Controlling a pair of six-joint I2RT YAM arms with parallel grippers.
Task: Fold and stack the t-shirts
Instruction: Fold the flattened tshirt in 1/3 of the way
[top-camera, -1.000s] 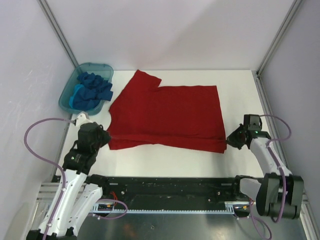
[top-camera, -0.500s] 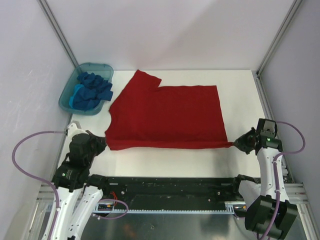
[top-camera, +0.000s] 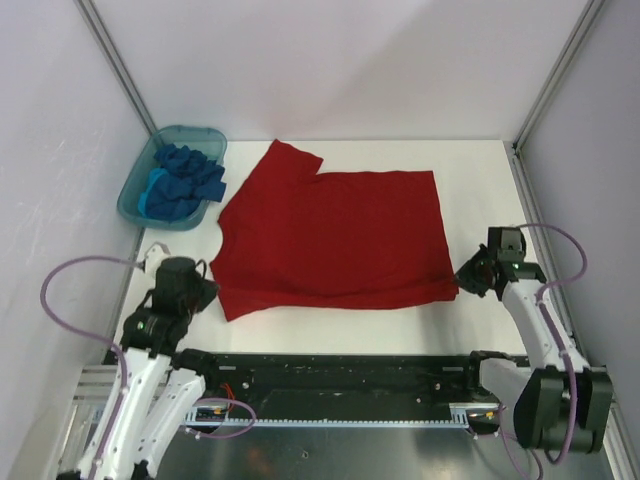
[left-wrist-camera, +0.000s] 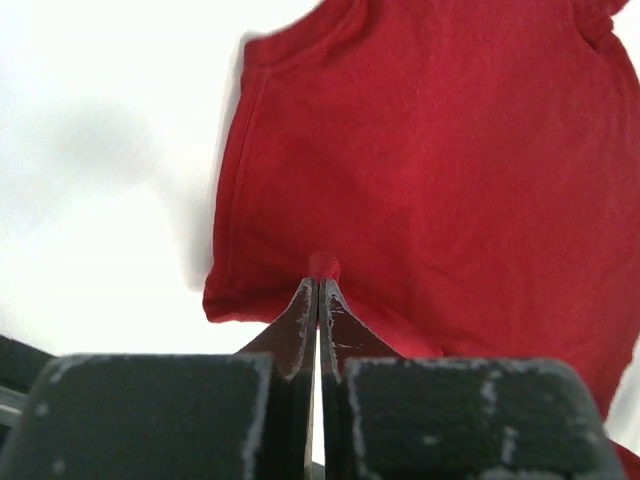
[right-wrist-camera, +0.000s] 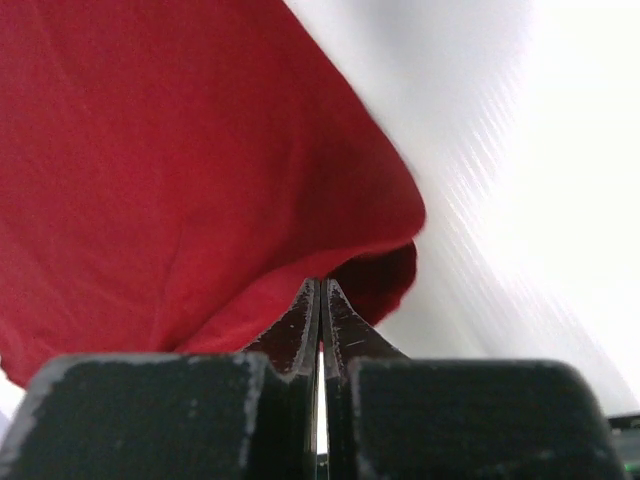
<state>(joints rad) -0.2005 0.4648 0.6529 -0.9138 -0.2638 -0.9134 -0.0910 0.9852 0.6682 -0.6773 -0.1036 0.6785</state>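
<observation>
A large red t-shirt (top-camera: 335, 235) lies spread flat on the white table, one sleeve pointing to the far left. My left gripper (top-camera: 212, 290) is shut on the shirt's near left corner; the left wrist view shows the closed tips (left-wrist-camera: 320, 282) pinching red cloth (left-wrist-camera: 430, 170). My right gripper (top-camera: 462, 280) is shut on the near right corner; the right wrist view shows the closed tips (right-wrist-camera: 320, 285) with a fold of red cloth (right-wrist-camera: 180, 170) in them. Several blue t-shirts (top-camera: 183, 180) lie bunched in the teal tub.
The translucent teal tub (top-camera: 138, 189) stands at the far left against the wall. Frame posts and white walls close in both sides. A black rail (top-camera: 340, 372) runs along the near table edge between the arm bases.
Both grippers pulled the shirt's near edge outward and taut half a second ago. Now the right gripper has moved back left and far, and the near edge lies slacker.
</observation>
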